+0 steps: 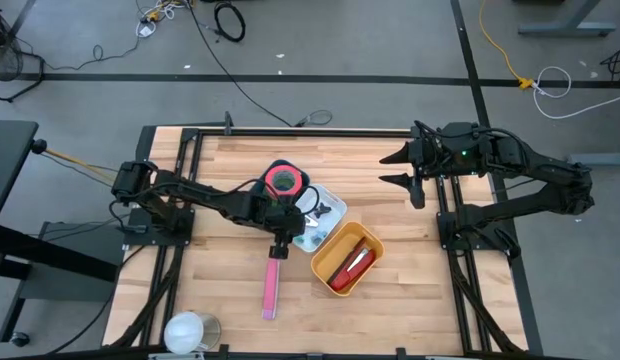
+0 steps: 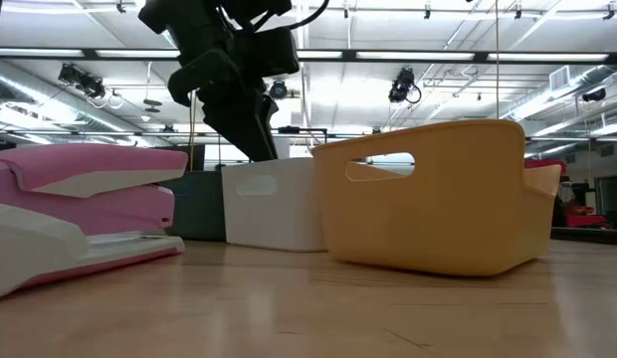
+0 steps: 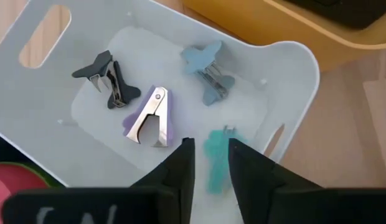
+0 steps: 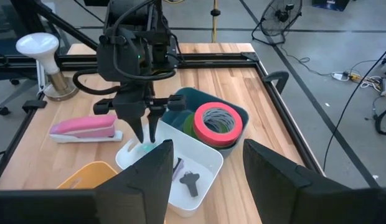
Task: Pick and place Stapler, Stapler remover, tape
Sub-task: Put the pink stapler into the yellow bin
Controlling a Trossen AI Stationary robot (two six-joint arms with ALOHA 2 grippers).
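My left arm stretches from the left edge of the overhead frame toward centre, wrist pitched down, left gripper (image 1: 293,213) pointing at a slant toward the table. Its fingers (image 3: 180,171) stand slightly parted, a narrow gap between them. My right arm waits folded at the upper right of the overhead frame, the right gripper (image 1: 402,168) aimed left, its two fingers spread well apart and holding nothing.
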